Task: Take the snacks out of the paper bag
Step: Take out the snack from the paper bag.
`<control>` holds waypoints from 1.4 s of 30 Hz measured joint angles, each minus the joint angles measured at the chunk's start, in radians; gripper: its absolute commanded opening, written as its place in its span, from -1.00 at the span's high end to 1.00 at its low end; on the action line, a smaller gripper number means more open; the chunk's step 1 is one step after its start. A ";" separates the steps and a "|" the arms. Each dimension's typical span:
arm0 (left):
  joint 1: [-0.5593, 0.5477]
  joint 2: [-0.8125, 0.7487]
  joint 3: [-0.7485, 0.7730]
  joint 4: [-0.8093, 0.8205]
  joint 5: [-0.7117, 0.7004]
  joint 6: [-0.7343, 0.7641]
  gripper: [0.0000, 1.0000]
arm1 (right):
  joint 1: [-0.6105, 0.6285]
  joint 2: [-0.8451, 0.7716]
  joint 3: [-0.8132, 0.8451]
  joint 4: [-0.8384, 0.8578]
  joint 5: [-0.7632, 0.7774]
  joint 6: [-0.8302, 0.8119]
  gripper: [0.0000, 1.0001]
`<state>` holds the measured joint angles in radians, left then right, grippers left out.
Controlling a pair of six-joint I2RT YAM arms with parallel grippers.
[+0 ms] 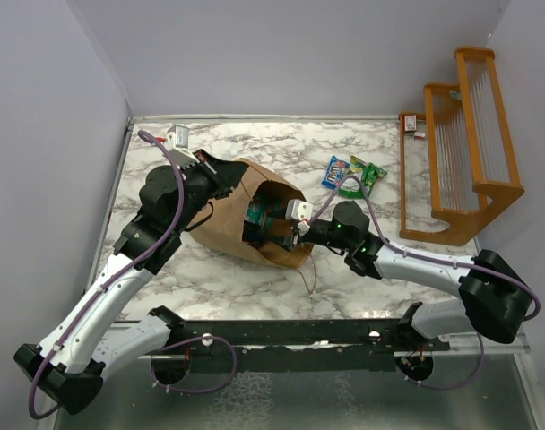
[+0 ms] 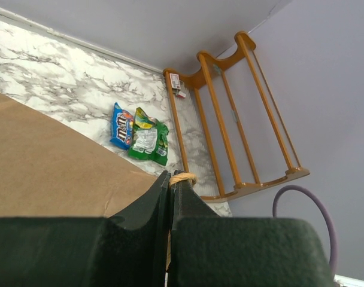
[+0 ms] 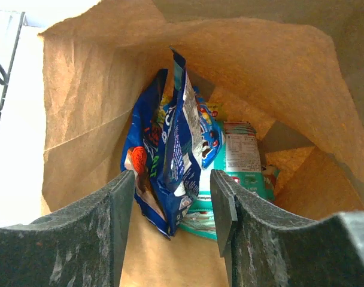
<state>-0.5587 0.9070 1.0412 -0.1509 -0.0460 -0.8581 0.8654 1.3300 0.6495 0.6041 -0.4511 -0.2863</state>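
- Paper bag (image 1: 226, 229) lies on its side left of the tabletop's (image 1: 210, 288) centre, with its mouth facing the right edge and several snacks inside.
- Orange wooden rack (image 1: 499, 189) stands at the far right corner, playing no part.
- Left claw (image 1: 221, 173) is pinched fully together on the bag's twisted handle (image 2: 183, 177) at the far rim, apparently bracing the mouth.
- Right claw (image 3: 173, 191), reaching in through the mouth, stands part-open with one finger on either side of a dark blue packet (image 3: 170, 155). No firm squeeze shows yet.
- That packet stands on edge straight ahead of the right claw, its long axis running up and away into the bag. The right arm is plainly the nearer one, and a straight pinch looks enough.
- A teal packet (image 3: 242, 156) lies just beside it, deeper in.
- Another blue packet (image 1: 335, 170) and green packets (image 1: 362, 179) rest outside near the far edge, close to the rack.
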 measured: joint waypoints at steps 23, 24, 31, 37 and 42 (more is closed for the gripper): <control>0.000 0.000 -0.005 0.010 0.013 -0.031 1.00 | 0.047 0.284 0.073 0.235 0.006 0.091 0.43; 0.000 0.000 -0.005 0.010 0.014 -0.031 1.00 | 0.048 0.286 0.073 0.235 0.006 0.093 0.52; 0.000 0.000 -0.005 0.008 0.014 -0.031 1.00 | 0.050 0.285 0.073 0.249 0.019 0.099 0.97; 0.000 0.000 -0.005 0.007 0.013 -0.029 1.00 | 0.050 0.225 0.061 0.222 0.049 0.099 0.98; 0.000 -0.003 -0.005 0.005 0.011 -0.024 1.00 | 0.050 0.120 0.043 0.196 0.116 0.112 0.98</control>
<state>-0.5587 0.9043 1.0367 -0.1455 -0.0349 -0.8818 0.9154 1.4502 0.6922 0.8005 -0.3355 -0.1745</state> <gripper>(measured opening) 0.021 0.017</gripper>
